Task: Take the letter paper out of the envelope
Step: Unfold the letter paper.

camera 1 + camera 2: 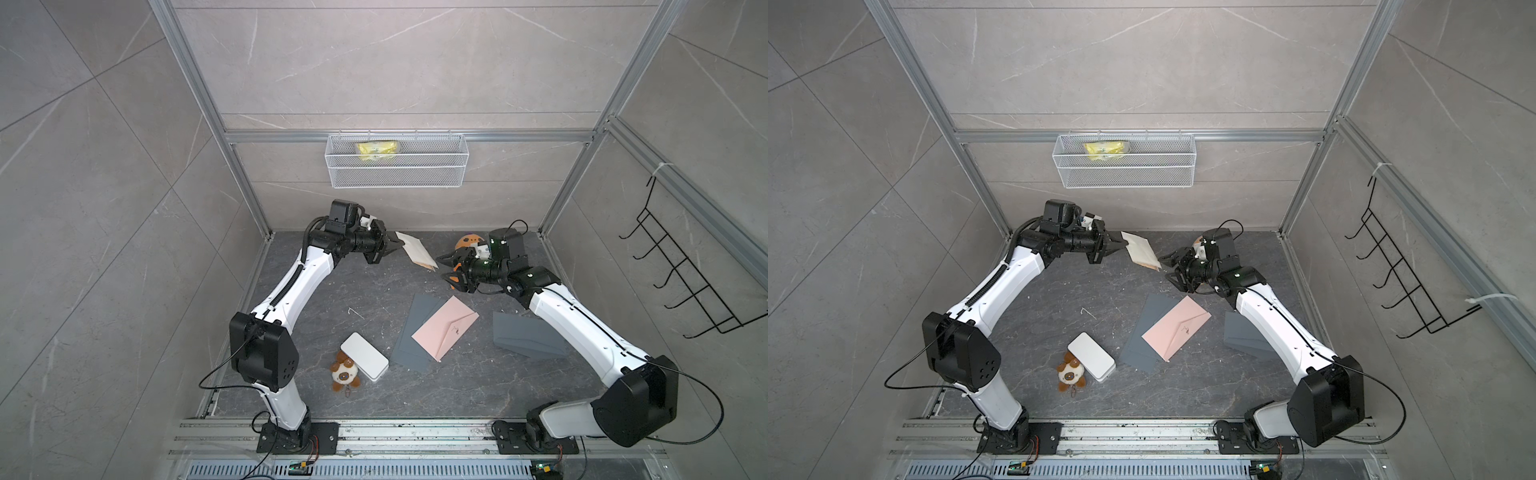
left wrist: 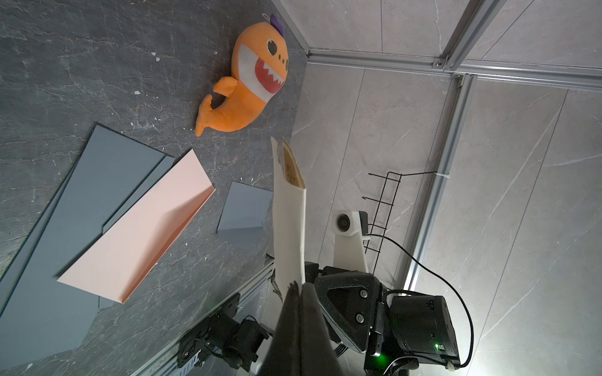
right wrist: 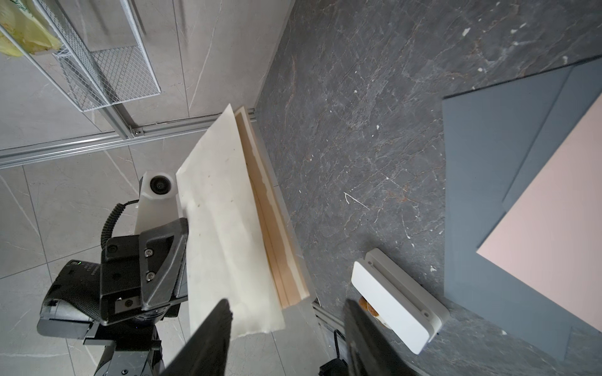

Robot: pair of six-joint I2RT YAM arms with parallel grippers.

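**Left pincer (image 2: 297, 288) grips cream envelope (image 2: 288, 228) above the bench (image 1: 324, 299)**

Dark fingers (image 2: 286, 325), closest in the left wrist view, are pressed together on one end of the cream envelope. They hold it up off the bench, near the far edge in both top views. The opposite end is open, and the tan letter paper (image 2: 291, 169) sits inside with only its edge showing at the mouth.

Right pincer (image 3: 286, 302) faces that open end with its jaws apart and grips nothing. A corner of the cream envelope lies just at its fingertips. Whether they touch cannot be told.

Beyond the right pincer, an orange shark plush (image 2: 244, 88) lies on the bench near the far right corner. Toward mid-bench a pink envelope (image 1: 444, 328) rests on top of a larger grey envelope (image 1: 409, 345). A second grey folded piece (image 1: 523, 334) lies just beside the right arm and partly under it.

Nearer the front, a white box (image 1: 365, 362) touches a small brown-and-white plush toy (image 1: 344, 374).

On the back wall hangs a white wire basket (image 1: 436, 174) holding a yellow packet (image 1: 376, 150). A black wire rack (image 1: 685, 282) is fixed to the right wall.
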